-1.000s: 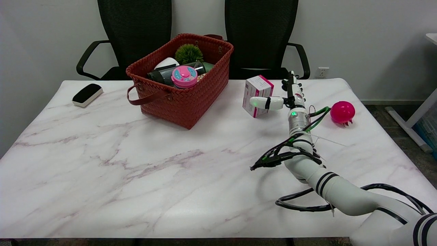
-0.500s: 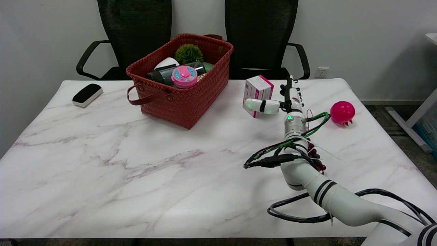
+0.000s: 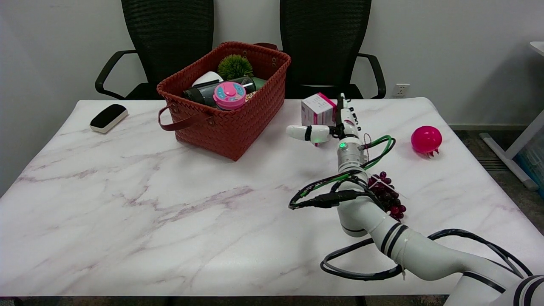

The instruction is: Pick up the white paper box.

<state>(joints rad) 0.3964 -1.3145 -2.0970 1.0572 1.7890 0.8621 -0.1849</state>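
Item: white paper box [image 3: 315,111]. My right hand [image 3: 330,127] is sliding leftward against it, thumb and fingers apart, nudging it; grasp not yet closing.

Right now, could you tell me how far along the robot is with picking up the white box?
Done: the robot hand has reached the box near the table's far edge. In hand: its thumb crosses the box's front and the fingers stand at its right side; whether they grip cannot be told. Left: closing firmly and lifting; the box appears to sit on the table.
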